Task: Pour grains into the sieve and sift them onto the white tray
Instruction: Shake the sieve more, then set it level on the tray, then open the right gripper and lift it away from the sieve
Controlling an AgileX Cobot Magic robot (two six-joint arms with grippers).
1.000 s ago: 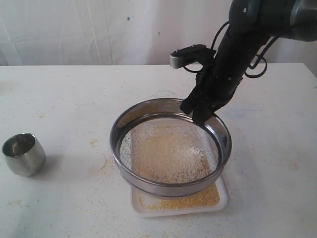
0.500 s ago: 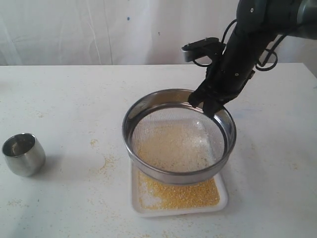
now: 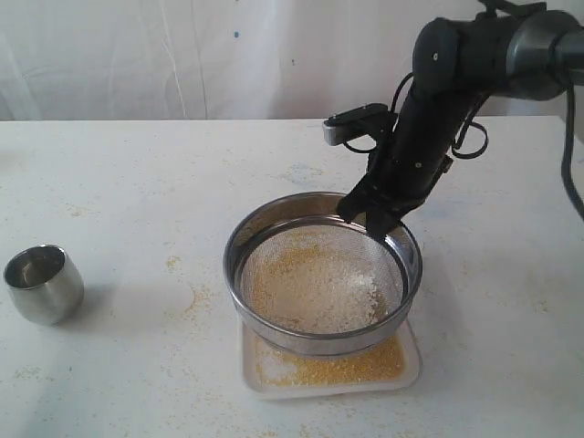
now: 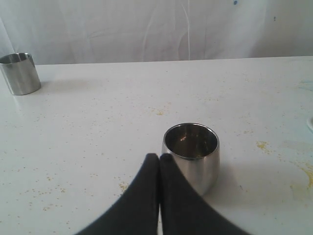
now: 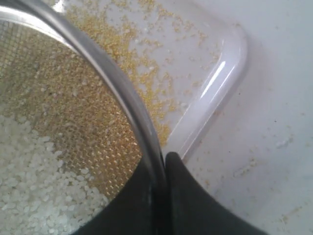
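The round steel sieve [image 3: 321, 274] hangs just above the white tray [image 3: 412, 360], held by its far right rim. My right gripper [image 3: 376, 222] is shut on that rim [image 5: 124, 93], one finger inside and one outside. Pale grains [image 3: 319, 292] lie on the mesh, off-white coarse bits [image 5: 29, 181] among them. Finer yellow grains [image 3: 365, 363] cover the tray floor [image 5: 146, 63] below. My left gripper [image 4: 159, 156] is shut on nothing, its tips just in front of the small rounded steel cup [image 4: 191, 155], which stands upright at the table's left [image 3: 42, 283].
A second, straight-sided steel cup [image 4: 19, 73] stands far off on the table in the left wrist view. Loose yellow specks [image 3: 193, 297] dot the table left of the tray. A white curtain hangs behind the table.
The sieve swung right and up half a second ago, then came back left and lower over the tray. More yellow grains lie on the tray. The cup has not moved.
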